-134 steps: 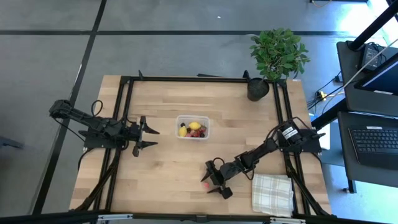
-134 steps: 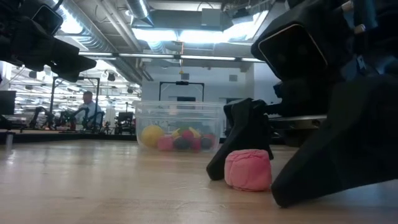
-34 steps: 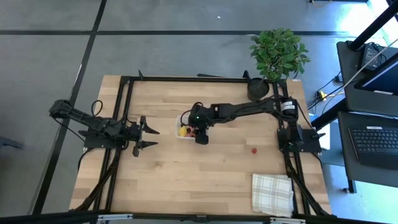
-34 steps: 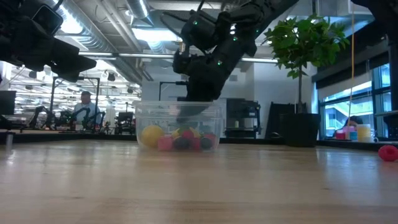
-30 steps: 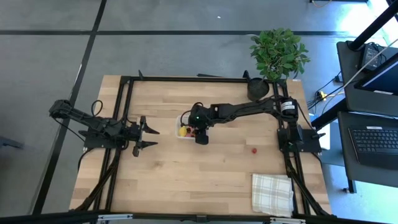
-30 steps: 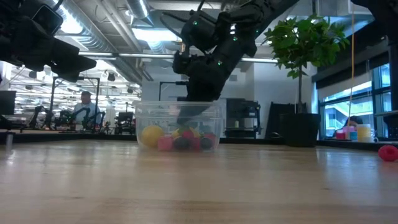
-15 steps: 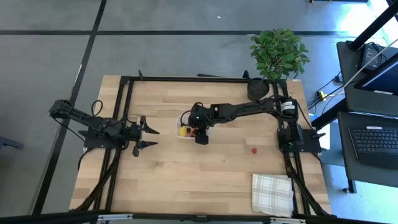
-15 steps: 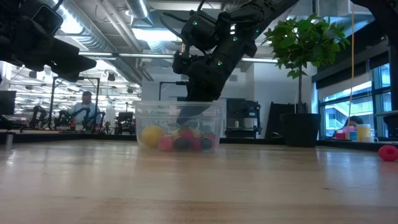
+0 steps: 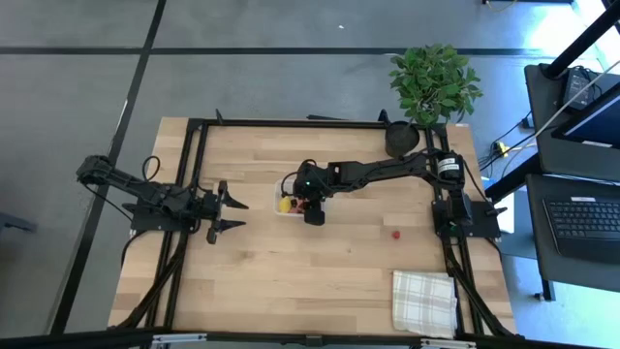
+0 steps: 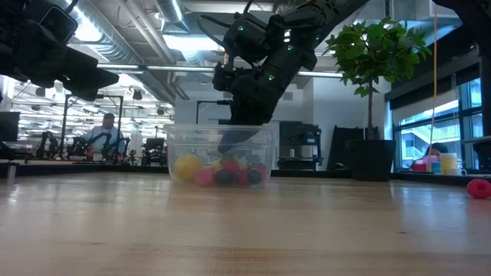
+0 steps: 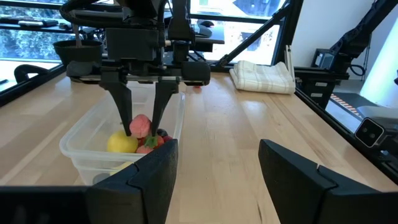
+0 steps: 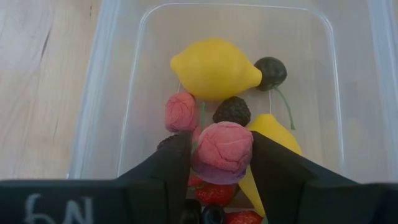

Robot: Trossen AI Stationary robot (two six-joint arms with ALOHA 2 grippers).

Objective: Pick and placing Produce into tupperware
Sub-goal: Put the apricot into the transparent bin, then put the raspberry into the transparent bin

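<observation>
Right gripper (image 12: 222, 163) fingers clamped on a pink round berry-like piece (image 12: 222, 151), dipped inside the small clear plastic rectangular tub (image 9: 288, 186) at table centre, above a yellow lemon-shaped piece (image 12: 214, 68) and dark berries. Left gripper (image 9: 232, 213) fingers apart, holding nothing, parked well left of tub. One loose red berry (image 9: 395, 234) on the wooden table (image 9: 262, 281), right of tub
</observation>
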